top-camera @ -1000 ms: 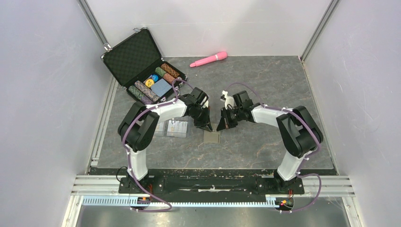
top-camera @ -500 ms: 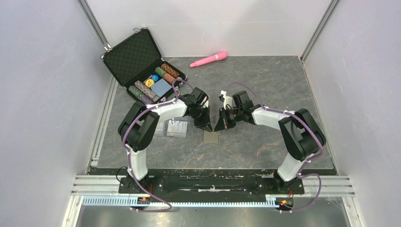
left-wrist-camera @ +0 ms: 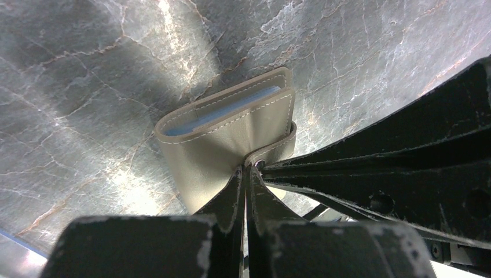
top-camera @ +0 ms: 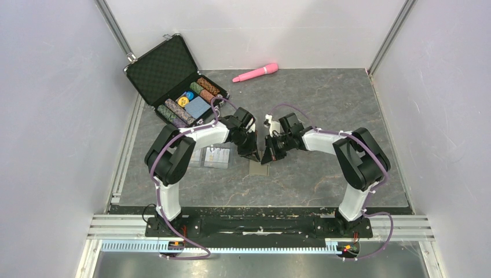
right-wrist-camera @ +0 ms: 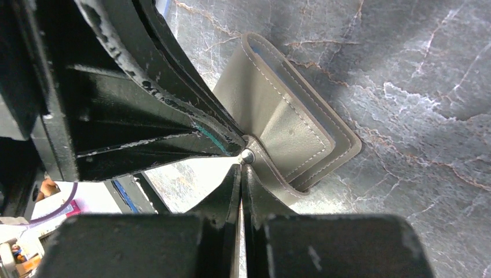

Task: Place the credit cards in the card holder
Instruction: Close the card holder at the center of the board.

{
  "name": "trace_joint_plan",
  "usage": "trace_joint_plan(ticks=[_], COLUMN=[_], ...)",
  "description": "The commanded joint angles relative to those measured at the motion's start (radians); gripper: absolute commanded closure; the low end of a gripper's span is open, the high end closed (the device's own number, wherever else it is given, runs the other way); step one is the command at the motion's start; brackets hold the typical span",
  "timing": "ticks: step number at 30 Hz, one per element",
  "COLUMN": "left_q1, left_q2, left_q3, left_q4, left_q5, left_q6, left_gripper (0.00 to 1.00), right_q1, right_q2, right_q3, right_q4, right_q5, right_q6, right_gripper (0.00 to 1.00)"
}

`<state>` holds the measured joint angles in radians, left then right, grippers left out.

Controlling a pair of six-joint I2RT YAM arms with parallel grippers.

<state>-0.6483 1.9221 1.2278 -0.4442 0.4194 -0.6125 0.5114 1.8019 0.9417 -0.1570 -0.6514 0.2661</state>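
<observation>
The khaki-tan card holder (top-camera: pixel 259 168) lies folded on the table, with its light-blue lining showing at the edge in the left wrist view (left-wrist-camera: pixel 226 133). Its snap tab (right-wrist-camera: pixel 248 155) curls up off the table. My left gripper (left-wrist-camera: pixel 246 171) is shut, its tips at the tab's end. My right gripper (right-wrist-camera: pixel 241 168) is also shut, its tips touching the snap stud from the other side. In the top view the left gripper (top-camera: pixel 255 155) and the right gripper (top-camera: pixel 267 157) meet just above the holder. The pale credit cards (top-camera: pixel 217 156) lie left of the holder.
An open black case (top-camera: pixel 173 78) with poker chips and a blue deck stands at the back left. A pink stick-shaped object (top-camera: pixel 255 72) lies at the back edge. The grey marbled table (top-camera: pixel 336 110) has walls on three sides.
My right gripper has barely moved and is still close to the left gripper's tips over the card holder. The left arm, the holder and the cards have stayed in place.
</observation>
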Motion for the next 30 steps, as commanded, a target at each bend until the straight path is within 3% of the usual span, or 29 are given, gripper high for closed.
trace_joint_plan(ticks=[1, 10, 19, 30], left_q1=[-0.012, -0.058, -0.073, -0.073], left_q2=[0.037, 0.074, 0.057, 0.023], left_q3=[-0.017, -0.008, 0.022, 0.04], left_q4=[-0.011, -0.085, -0.108, -0.107], left_q5=[-0.014, -0.121, -0.139, -0.139], left_q6=[0.056, 0.12, 0.136, 0.128], left_gripper=[0.98, 0.98, 0.98, 0.98], right_q1=[0.006, 0.009, -0.031, -0.027], right_q2=[0.05, 0.093, -0.082, -0.042], right_q3=[0.023, 0.031, -0.003, -0.018], right_q4=[-0.091, -0.206, 0.038, 0.036], right_q5=[0.149, 0.268, 0.032, 0.022], right_q6=[-0.052, -0.061, 0.03, 0.023], right_gripper=[1.0, 1.0, 1.0, 1.0])
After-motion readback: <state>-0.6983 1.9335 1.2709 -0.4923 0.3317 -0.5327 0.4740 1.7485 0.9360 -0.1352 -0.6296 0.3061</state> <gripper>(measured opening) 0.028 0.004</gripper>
